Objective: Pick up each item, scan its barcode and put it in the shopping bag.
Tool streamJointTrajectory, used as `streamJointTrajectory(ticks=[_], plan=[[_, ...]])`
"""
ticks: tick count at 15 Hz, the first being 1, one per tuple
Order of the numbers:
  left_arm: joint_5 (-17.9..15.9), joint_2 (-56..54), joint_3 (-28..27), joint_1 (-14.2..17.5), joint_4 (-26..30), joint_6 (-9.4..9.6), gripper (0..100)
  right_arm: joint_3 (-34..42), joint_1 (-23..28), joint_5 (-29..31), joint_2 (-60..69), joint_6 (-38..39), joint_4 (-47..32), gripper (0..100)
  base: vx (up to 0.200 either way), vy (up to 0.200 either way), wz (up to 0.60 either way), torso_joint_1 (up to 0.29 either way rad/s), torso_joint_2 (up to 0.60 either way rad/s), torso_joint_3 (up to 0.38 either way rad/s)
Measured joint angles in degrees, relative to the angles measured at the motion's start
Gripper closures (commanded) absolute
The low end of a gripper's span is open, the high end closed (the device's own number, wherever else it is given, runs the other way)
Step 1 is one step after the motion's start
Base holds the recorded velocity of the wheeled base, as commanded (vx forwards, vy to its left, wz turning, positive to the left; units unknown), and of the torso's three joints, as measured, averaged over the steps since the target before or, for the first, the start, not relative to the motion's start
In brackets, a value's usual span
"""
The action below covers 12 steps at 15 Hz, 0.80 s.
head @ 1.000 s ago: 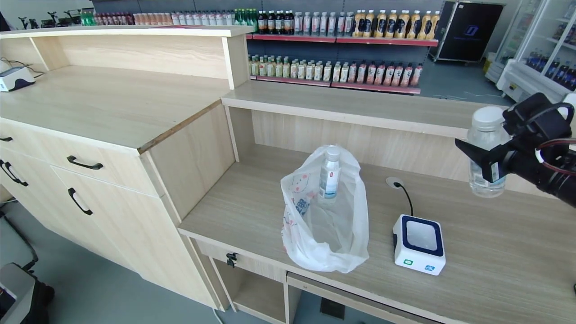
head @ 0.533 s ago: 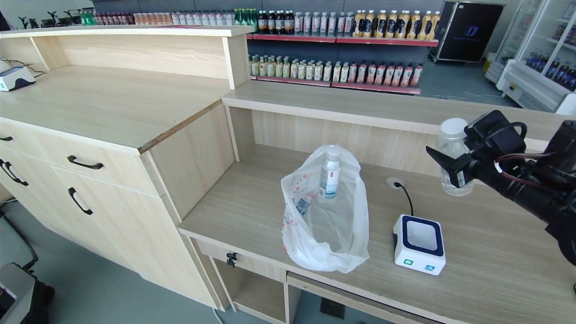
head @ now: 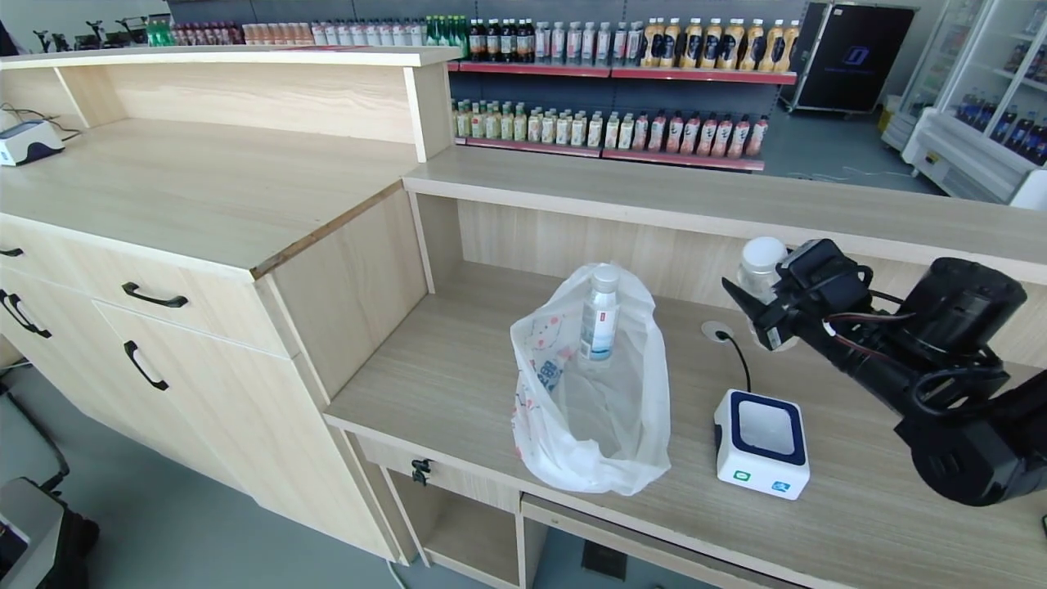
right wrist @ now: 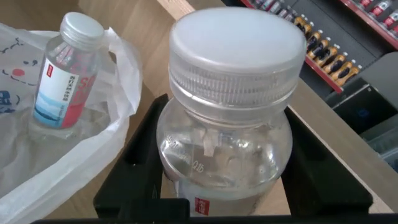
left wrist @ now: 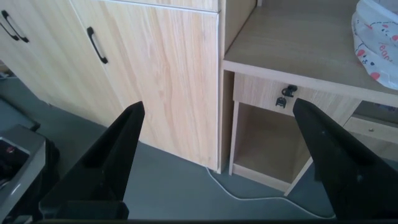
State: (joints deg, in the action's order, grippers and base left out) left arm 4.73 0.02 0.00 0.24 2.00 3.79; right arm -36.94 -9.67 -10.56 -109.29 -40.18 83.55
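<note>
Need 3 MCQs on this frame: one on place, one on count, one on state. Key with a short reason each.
1. The barcode scanner sits:
A) inside the shopping bag
B) on the upper ledge
C) on the counter, to the bag's right

2. Bottles in the shopping bag:
A) none
B) one
C) three

3. The right gripper is:
A) shut on a clear bottle
B) open and empty
C) shut on the bag's handle

Key:
1 C: the scanner rests on the counter, apart from the bag, on the robot's right side of it.
2 B: a single labelled bottle stands upright in the bag.
3 A: the black fingers sit against both sides of the white-capped clear bottle, held above the counter behind the scanner.
</note>
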Motion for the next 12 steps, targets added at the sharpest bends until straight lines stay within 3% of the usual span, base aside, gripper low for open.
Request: streamJointTrajectory(ticks=[3, 12], plan=[[0.00, 0.00, -0.02, 0.00, 0.00, 0.00, 0, 0.00, -0.24, -3.21, -3.94, -1.30, 4.66, 100, 0.000, 0.000, 0.00, 0.000, 0.00, 0.000], [0.00, 0.00, 0.00, 0.00, 0.02, 0.00, 0, -0.51, -1.18, -5.40, -9.46, -2.86, 5.07, 100, 0.000, 0.000, 0.00, 0.000, 0.00, 0.000]])
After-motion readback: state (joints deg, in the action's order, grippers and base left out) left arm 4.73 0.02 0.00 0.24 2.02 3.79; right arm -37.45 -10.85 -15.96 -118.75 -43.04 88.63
